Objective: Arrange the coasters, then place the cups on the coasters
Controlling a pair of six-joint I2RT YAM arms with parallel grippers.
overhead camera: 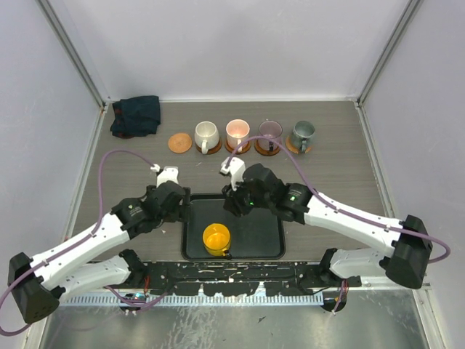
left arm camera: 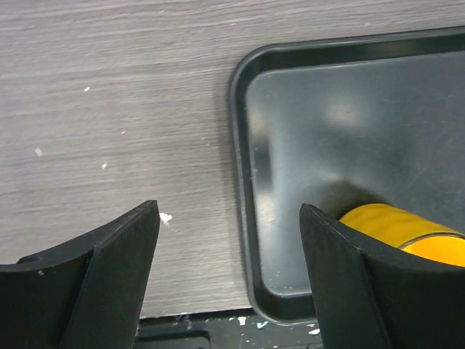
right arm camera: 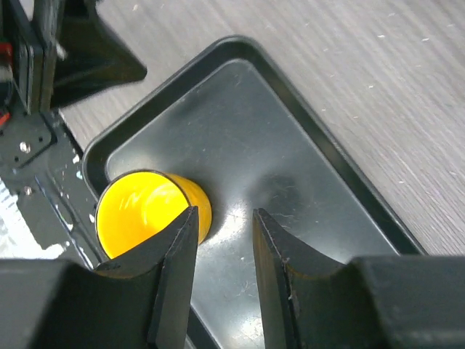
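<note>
Four cups stand on coasters in a row at the back: cream [overhead camera: 205,135], pink [overhead camera: 237,131], mauve [overhead camera: 270,131] and grey-green [overhead camera: 302,133]. One bare brown coaster [overhead camera: 179,142] lies left of them. The yellow cup [overhead camera: 216,238] [left arm camera: 396,225] [right arm camera: 142,211] stands upright in the black tray [overhead camera: 254,233]. My left gripper [overhead camera: 176,211] [left arm camera: 229,211] is open above the tray's left rim [left arm camera: 240,145], with the yellow cup just beyond its right finger. My right gripper [overhead camera: 234,207] [right arm camera: 225,214] hangs open over the tray floor [right arm camera: 276,145], its left finger beside the yellow cup, with nothing between its jaws.
A dark teal cloth [overhead camera: 136,115] lies bunched at the back left corner. Grey walls close in the table on three sides. The arms' mounting rail [overhead camera: 232,280] runs along the near edge just below the tray.
</note>
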